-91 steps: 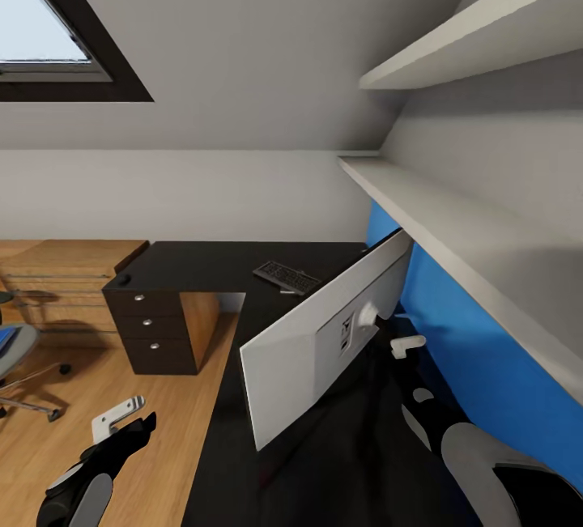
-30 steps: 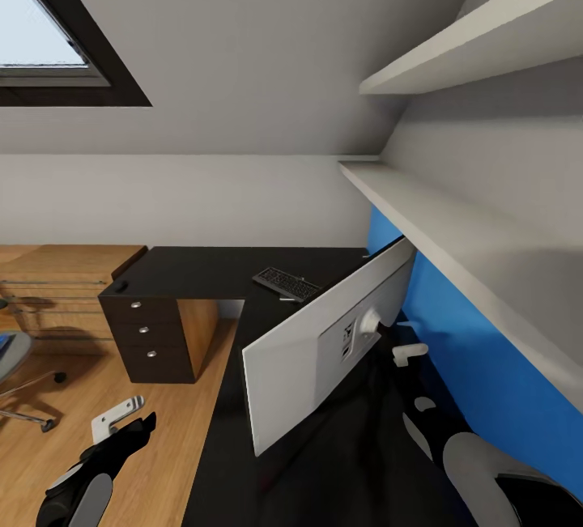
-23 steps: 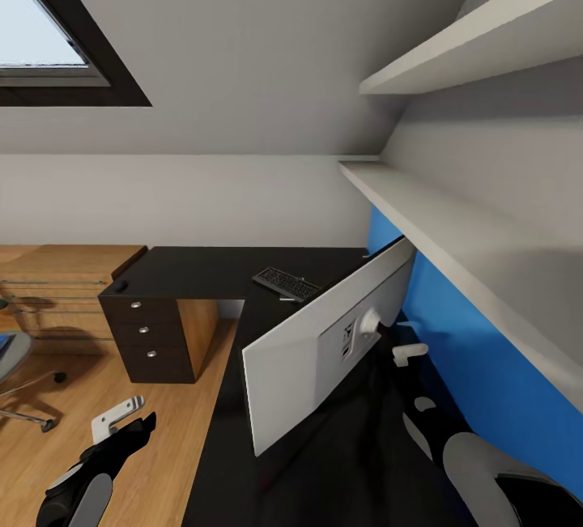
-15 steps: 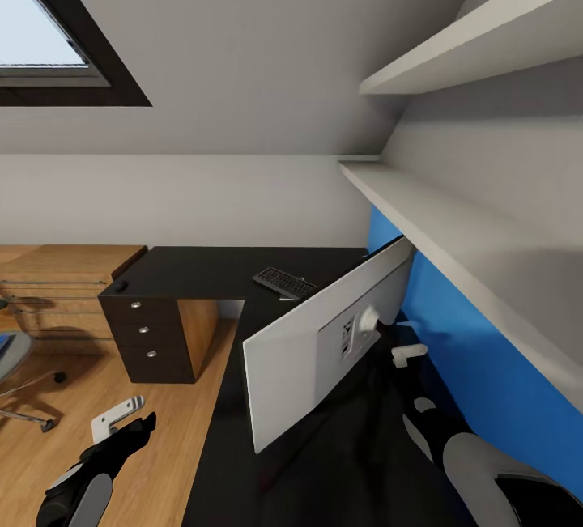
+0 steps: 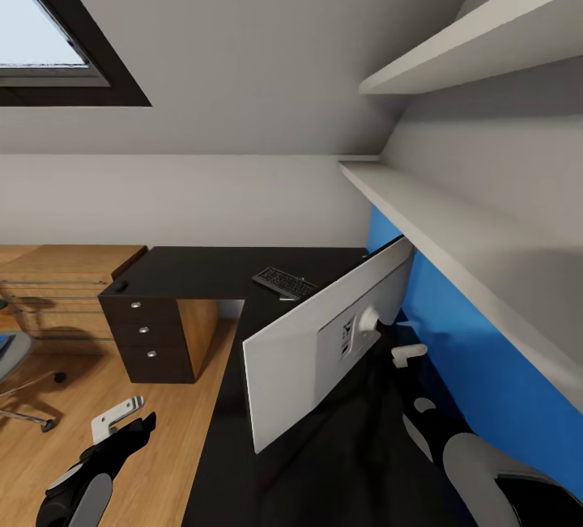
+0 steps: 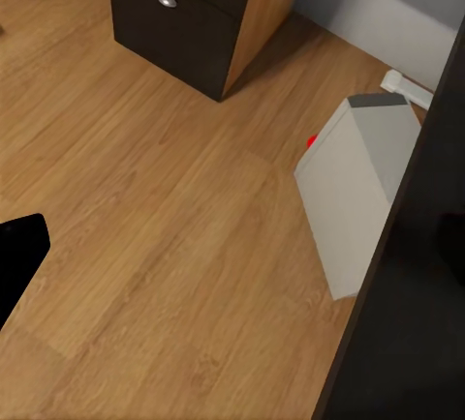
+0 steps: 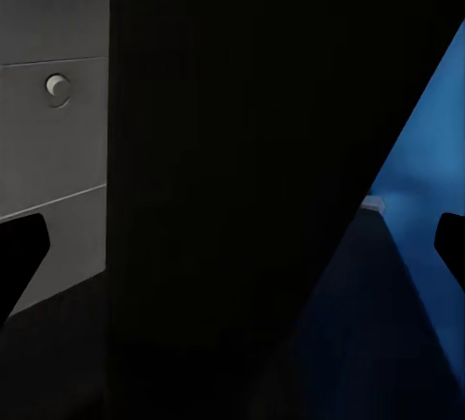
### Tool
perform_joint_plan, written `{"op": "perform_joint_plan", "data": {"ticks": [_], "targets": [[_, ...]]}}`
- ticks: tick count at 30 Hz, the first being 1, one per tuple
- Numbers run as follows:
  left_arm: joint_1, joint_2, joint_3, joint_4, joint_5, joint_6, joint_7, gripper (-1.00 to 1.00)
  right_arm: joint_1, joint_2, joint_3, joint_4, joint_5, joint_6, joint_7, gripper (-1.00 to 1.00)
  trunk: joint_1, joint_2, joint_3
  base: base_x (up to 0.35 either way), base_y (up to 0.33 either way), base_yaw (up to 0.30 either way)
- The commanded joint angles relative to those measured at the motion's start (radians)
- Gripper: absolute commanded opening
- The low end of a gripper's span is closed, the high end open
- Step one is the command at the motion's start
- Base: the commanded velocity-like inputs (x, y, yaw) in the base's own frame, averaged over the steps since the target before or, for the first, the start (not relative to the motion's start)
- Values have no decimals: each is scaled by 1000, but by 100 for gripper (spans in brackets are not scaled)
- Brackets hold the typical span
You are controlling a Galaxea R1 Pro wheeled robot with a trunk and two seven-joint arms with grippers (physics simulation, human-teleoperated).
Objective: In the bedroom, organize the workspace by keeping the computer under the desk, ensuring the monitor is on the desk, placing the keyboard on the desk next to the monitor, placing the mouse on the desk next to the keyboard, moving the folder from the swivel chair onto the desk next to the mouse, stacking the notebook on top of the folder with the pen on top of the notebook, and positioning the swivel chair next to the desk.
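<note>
Black desk top point(image 5: 194, 268) carries your monitor point(image 5: 324, 341), standing with its pale back toward the head camera and angled away from the blue back panel point(image 5: 478, 365). Your keyboard point(image 5: 285, 282) lies flat beyond it, near the monitor's far end. Your computer point(image 6: 354, 183) stands on the wood floor point(image 6: 174, 246) partly beneath the desk edge, near the drawer unit point(image 5: 150, 333). Your swivel chair point(image 5: 16, 365) sits well apart from the desk. Your left gripper point(image 5: 120, 420) hangs over the floor, fingers parted. Your right gripper point(image 7: 232, 246) sits behind the monitor, jaws spread wide, holding nothing.
</note>
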State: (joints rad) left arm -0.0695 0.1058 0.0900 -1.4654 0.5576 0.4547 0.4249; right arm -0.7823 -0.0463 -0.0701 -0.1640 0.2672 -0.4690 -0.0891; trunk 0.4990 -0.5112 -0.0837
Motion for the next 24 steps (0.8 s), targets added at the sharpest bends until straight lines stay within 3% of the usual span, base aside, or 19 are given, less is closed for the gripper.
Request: {"op": "perform_joint_plan", "data": {"ticks": [1, 24], "targets": [[-1, 0, -1, -1, 11, 3, 8, 100, -35, 0, 4, 1, 10, -3, -3, 100, 12, -1, -2, 0, 0, 0], [-1, 0, -1, -1, 11, 2, 8, 100, -35, 0, 4, 1, 10, -4, -3, 100, 12, -1, -2, -68, 0, 0]]}}
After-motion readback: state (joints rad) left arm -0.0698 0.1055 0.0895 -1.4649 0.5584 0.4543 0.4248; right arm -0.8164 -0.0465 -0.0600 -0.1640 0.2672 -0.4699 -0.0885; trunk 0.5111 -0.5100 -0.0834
